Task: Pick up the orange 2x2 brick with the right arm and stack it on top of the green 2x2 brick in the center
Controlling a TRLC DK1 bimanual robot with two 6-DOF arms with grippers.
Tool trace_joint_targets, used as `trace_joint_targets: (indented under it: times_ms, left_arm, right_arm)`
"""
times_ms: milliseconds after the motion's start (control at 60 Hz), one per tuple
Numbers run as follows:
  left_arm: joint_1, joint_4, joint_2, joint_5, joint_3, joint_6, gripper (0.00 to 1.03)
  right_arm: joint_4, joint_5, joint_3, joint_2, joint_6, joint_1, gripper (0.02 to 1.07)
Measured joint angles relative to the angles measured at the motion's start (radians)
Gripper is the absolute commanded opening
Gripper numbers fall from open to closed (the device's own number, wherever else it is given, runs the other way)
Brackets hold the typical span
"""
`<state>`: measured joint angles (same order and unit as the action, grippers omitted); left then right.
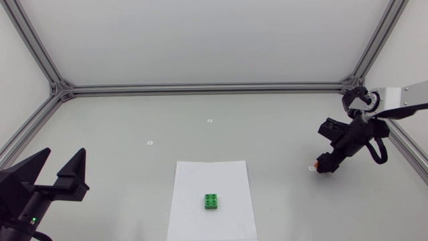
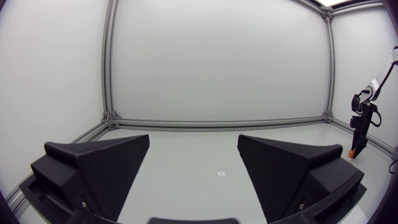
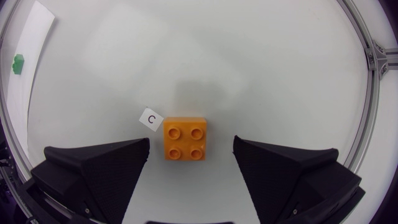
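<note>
Orange 2x2 brick flat on the table, studs up, square with no long axis, edges nearly parallel to the fingers of the right gripper. Sitting between those fingers, spread wide, a gap on each side. Small white tag just beside one corner. Green 2x2 brick well apart, studs up on a white sheet. Left gripper released too, holding nothing.

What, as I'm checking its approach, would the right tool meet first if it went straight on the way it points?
Most likely the orange 2x2 brick, lying on the table straight ahead of the open right tool; depth is unclear.
</note>
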<state>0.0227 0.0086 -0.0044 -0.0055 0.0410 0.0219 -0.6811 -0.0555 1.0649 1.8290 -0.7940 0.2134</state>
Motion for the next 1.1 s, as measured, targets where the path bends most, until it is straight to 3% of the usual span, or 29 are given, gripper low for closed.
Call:
trace_joint_targets:
  times_ms: [300,467,533,850,1100]
  left_arm:
    - [0.0,0.0,0.0,0.0,0.0,0.0,0.99]
    - [0.0,0.0,0.0,0.0,0.0,0.0,0.99]
    - [0.0,0.0,0.0,0.0,0.0,0.0,0.99]
    - [0.0,0.0,0.0,0.0,0.0,0.0,0.99]
    - [0.0,0.0,0.0,0.0,0.0,0.0,0.99]
  right_arm:
    - [0.0,0.0,0.036,0.024,-0.023,0.018,0.7]
    - [0.0,0.0,0.036,0.025,-0.04,0.018,0.69]
    - [0.0,0.0,0.036,0.028,-0.045,0.018,0.64]
    - [0.0,0.0,0.036,0.042,-0.045,0.01,0.63]
    - [0.0,0.0,0.036,0.042,-0.048,0.008,0.52]
